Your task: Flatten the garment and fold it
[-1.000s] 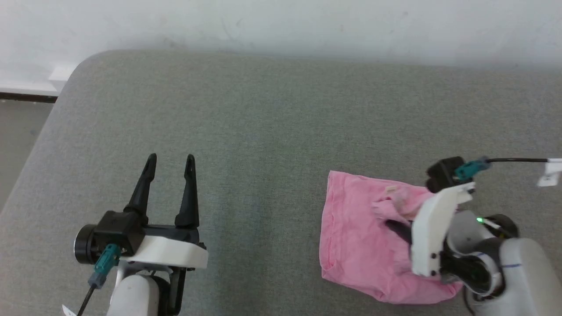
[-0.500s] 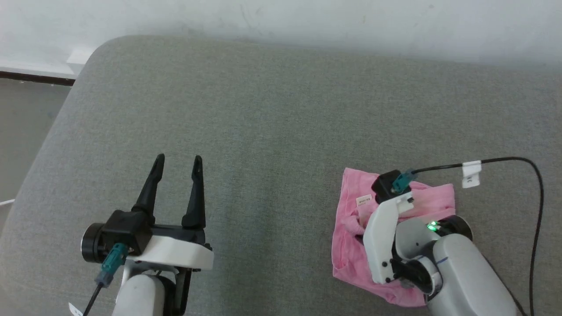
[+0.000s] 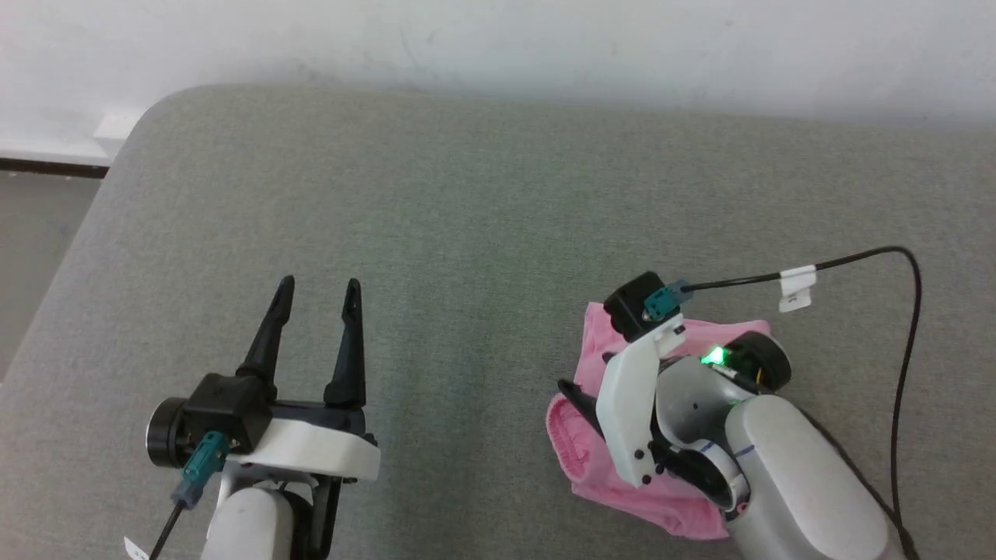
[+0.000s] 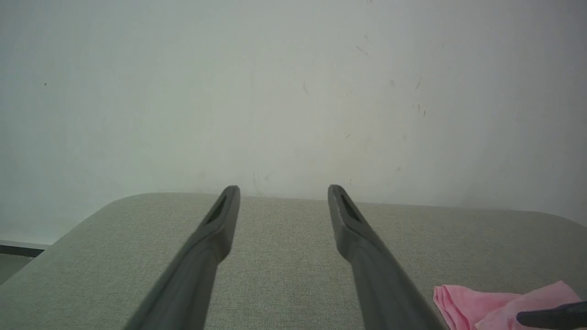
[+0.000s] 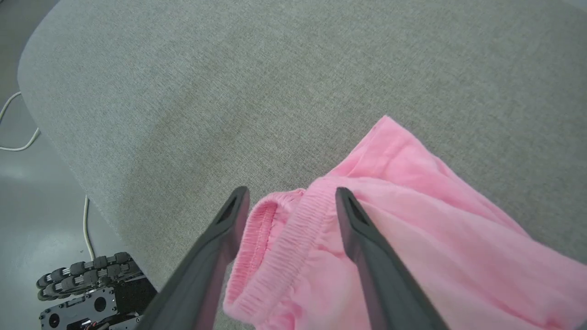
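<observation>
At the far left, a strip of grey floor point(image 3: 31, 257) runs beside the rounded corner of the grey fabric-covered bench point(image 3: 467, 233), with a plain white wall point(image 3: 498, 39) behind it; the left hand point(image 3: 319, 281) hovers over the near left part of the bench, its two long dark fingers pointing away towards the wall, spread apart and holding nothing; bare grey fabric lies under and ahead of it, and the middle of the bench is bare too; further right, on the near right part of the bench, lies the light pink, thin cloth garment point(image 3: 580, 459), bunched rather than flat, its gathered elastic band turned towards the left; the right arm's white wrist plate and pale forearm cover much of it in the head view; the right hand point(image 5: 291, 191) reaches down over that left edge with its fingers parted, one on each side of the gathered band, which curls between them; the fingers are moving above the cloth without pinching it; a thin black cable point(image 3: 731, 282) with a small white label loops from the right wrist out over the bench to the right.
</observation>
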`<state>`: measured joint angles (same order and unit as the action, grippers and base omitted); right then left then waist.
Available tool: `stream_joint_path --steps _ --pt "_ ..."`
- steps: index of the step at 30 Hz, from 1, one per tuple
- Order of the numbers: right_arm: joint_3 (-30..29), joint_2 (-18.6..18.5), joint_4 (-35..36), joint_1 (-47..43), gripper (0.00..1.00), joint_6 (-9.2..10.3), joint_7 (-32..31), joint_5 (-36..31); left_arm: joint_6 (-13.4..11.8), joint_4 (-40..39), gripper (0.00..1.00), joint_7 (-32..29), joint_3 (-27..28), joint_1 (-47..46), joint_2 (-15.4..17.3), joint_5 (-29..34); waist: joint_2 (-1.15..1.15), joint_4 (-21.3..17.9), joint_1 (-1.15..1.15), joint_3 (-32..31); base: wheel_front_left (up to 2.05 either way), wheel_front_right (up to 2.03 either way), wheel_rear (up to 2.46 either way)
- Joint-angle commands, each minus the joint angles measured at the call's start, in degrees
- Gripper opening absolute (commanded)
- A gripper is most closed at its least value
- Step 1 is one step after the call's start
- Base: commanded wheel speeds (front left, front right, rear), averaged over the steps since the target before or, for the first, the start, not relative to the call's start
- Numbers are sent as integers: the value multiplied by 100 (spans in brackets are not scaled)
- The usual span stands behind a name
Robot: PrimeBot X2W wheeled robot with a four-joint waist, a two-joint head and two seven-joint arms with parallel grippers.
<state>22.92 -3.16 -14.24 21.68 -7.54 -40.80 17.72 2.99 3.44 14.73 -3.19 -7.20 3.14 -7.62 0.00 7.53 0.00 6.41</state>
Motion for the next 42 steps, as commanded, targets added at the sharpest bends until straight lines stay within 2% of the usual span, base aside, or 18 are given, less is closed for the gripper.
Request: stream_joint_path --steps 1,6,10,14,20,26,33,34,35,39,42 --pt "22 -50 149 65 100 5 14 33 43 6 100 27 32 0 -25 11 0 -92 0 -45 0 0 0" --pt "-218 -294 964 -54 100 5 -84 180 50 -23 100 27 134 35 -24 85 0 -289 0 -69 0 0 0" --pt "-983 -528 1549 -341 100 5 -188 -67 68 -49 100 27 170 12 -25 106 0 -387 0 -39 0 0 0" --pt "-1653 -616 1681 -739 100 5 -404 -432 82 -63 100 27 138 -27 -25 115 0 -430 0 33 0 0 0" --pt "-1716 -401 1345 -1128 100 5 -454 -569 67 -60 100 27 66 -90 -25 97 0 -416 0 133 0 0 0" --pt "-1751 -361 574 -1183 100 5 -253 -995 58 -44 100 27 -13 -151 -25 80 0 -300 0 206 0 0 0" --pt "-1804 -290 -245 -1054 100 5 -63 -1076 37 -45 100 27 4 -116 -26 61 0 -239 0 215 0 0 0" --pt "-1798 -300 -324 -1024 31 5 -32 -1081 36 -45 100 27 3 -109 -26 59 0 -238 0 212 0 0 0" --pt "-1780 -313 -391 -992 0 5 -3 -1081 33 -47 100 27 3 -102 -26 58 0 -240 0 211 0 0 0" --pt "-1634 -403 -519 -820 0 5 114 -957 1 -55 100 27 26 -84 -26 45 0 -321 0 223 0 0 0" --pt "-1430 -500 -545 -639 0 5 157 -825 -62 -144 100 27 130 -54 -26 -5 0 -554 0 251 0 0 0"
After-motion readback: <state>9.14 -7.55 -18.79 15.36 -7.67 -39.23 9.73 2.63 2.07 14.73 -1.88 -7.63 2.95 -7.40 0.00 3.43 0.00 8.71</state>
